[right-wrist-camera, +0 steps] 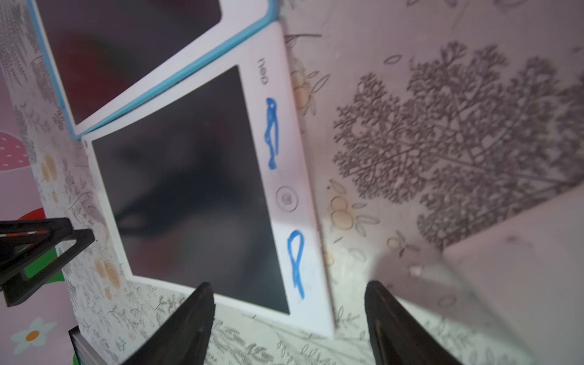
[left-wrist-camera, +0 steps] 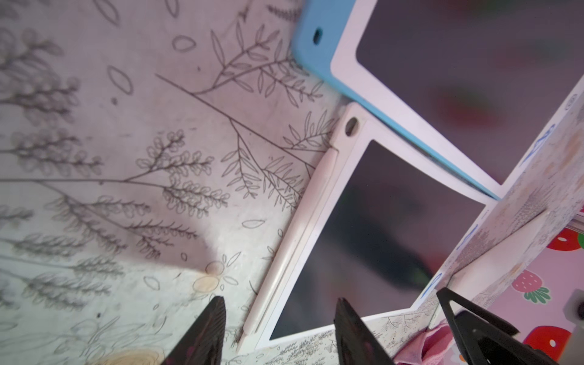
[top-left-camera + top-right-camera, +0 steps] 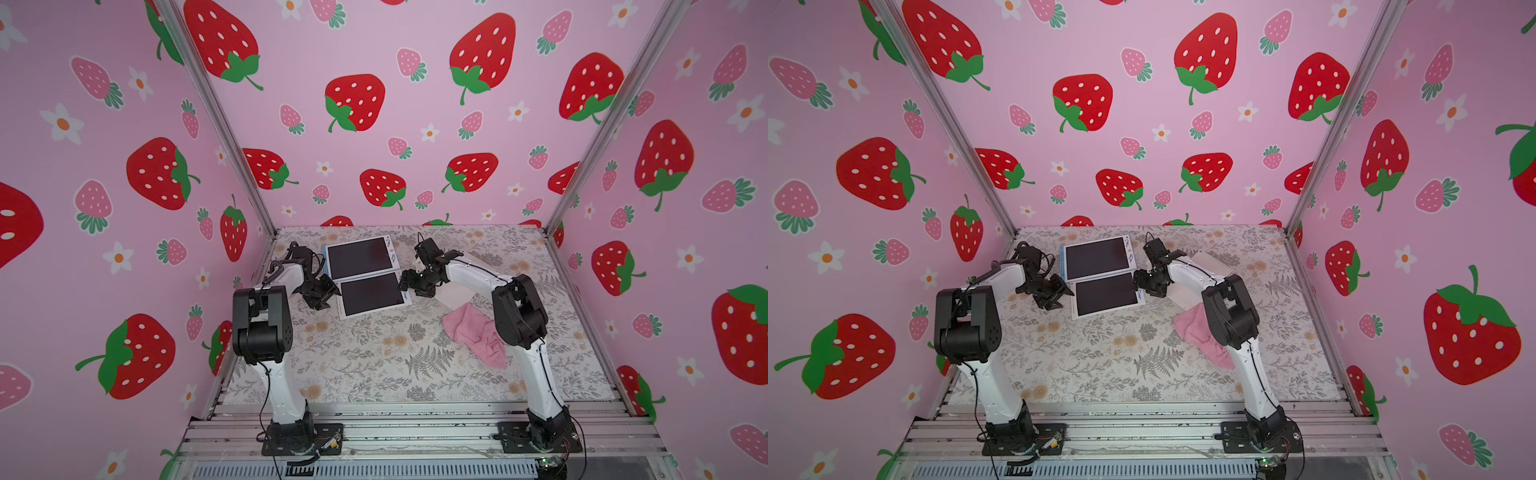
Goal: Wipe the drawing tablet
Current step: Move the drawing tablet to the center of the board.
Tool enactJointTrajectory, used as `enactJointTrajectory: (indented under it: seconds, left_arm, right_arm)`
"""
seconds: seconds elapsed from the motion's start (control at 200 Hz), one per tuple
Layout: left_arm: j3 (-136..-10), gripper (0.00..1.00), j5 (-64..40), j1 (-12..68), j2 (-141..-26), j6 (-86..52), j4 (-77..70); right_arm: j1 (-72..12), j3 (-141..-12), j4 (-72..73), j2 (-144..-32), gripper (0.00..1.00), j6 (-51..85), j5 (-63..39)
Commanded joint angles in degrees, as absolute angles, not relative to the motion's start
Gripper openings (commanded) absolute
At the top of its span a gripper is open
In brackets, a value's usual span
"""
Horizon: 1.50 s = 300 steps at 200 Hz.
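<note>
Top views. Two tablets lie at the far side of the floral desk [image 3: 353, 365], long edges touching. The white drawing tablet [image 3: 372, 293] is the nearer one. The blue-cased drawing tablet [image 3: 359, 257] sits just behind it. Both screens are dark. The left end effector [image 3: 322, 293] is at the white tablet's left edge and the right end effector [image 3: 405, 282] at its right edge. From here I cannot tell how far either is spread. A crumpled pink cloth [image 3: 473, 328] lies on the desk well apart from the tablets, partly behind the right arm's elbow. Neither end effector holds it. A white sheet [image 3: 457, 297] lies under the right forearm.

Left wrist view. The left end effector [image 2: 279, 300] has its fingers spread and grips nothing. It hangs over the white drawing tablet [image 2: 379, 227] at the edge where a white stylus [image 2: 284, 246] is docked. A corner of the pink cloth [image 2: 423, 344] shows.

Right wrist view. The right end effector [image 1: 288, 284] has its fingers spread wide and holds nothing. It is just off the tablet's bezel. Blue marker scribbles [image 1: 271, 132] mark that bezel either side of a round button [image 1: 286, 198].
</note>
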<state>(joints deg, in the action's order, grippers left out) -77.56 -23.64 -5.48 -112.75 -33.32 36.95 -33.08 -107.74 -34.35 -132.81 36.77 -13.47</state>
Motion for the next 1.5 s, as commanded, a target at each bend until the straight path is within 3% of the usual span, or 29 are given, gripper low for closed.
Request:
enactJointTrajectory:
  seconds: [0.0, 0.225, 0.42, 1.111, 1.321, 1.496]
  left_arm:
    - [-80.35, 0.56, -25.41, -5.87, -114.62, -30.68, 37.94]
    - [-81.78, 0.56, -26.66, -5.81, -117.57, -30.1, 38.16]
    - [-80.79, 0.56, -29.5, -5.27, -118.15, -30.32, 36.82]
    - [-57.77, 0.57, -29.07, 0.81, -100.33, -32.58, 35.16]
    - [-50.15, 0.57, -27.27, 4.7, -94.35, -35.01, 33.79]
    - [-51.11, 0.57, -22.74, 4.83, -89.92, -35.04, 36.63]
  right_arm:
    - [-31.91, -113.0, -33.16, -135.08, 0.76, 38.1, -19.97]
    - [-31.55, -116.54, -32.98, -140.64, 0.74, 38.86, -26.19]
    - [-33.1, -113.53, -30.6, -138.98, 0.73, 39.26, -29.98]
    - [-38.3, -70.76, -18.66, -113.19, 0.72, 43.14, -29.06]
    - [-39.83, -63.24, -19.06, -106.94, 0.71, 43.1, -24.57]
    - [-40.37, -64.96, -26.2, -97.62, 0.69, 38.63, -12.88]
